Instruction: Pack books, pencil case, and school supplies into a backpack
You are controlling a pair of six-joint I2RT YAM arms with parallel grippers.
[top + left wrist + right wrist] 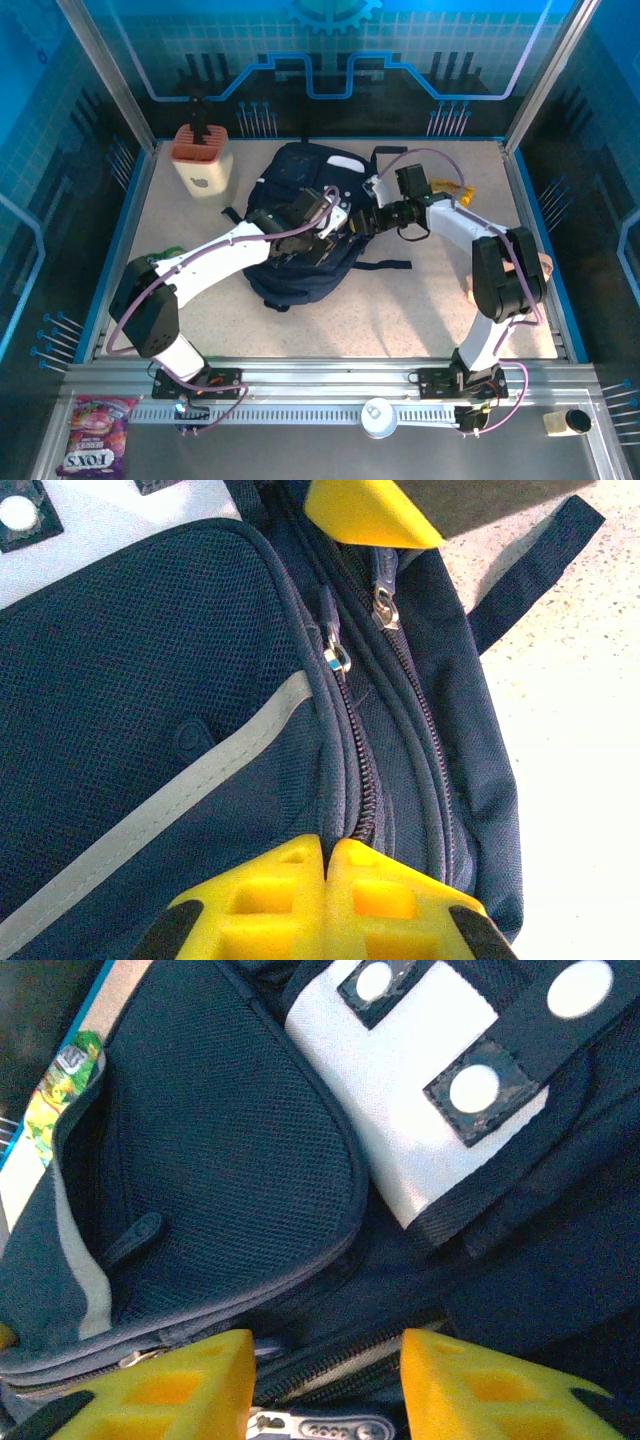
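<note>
Backpack (300,175), large, of navy-blue fabric with white patches and black straps, lay flat in the middle of the speckled beige table (420,310), zipped shut as far as could be seen, with both arms reaching over it. Along its edge ran 2 parallel zip tracks, each with a small silver zip pull (336,658). The left gripper (328,855) had its yellow fingers pressed together on the seam where a zip track ran in between them, apparently pinching the fabric to hold it down. The right gripper (328,1360) stood with its jaws apart, a silver metal pull tab (315,1426) lying in the gap but not yet clamped. The step in hand looked to be opening a compartment. To do it well, the right fingers needed to close squarely on the tab, not on the cloth beside it, then draw it low and steady along the curve of the track while the left held the seam taut. A lift or sideways tug would likely bunch the fabric or slip the small tab free. Beyond the backpack stood a beige holder with a terracotta top (200,160), and a green snack packet (165,256) lay at the left table edge
</note>
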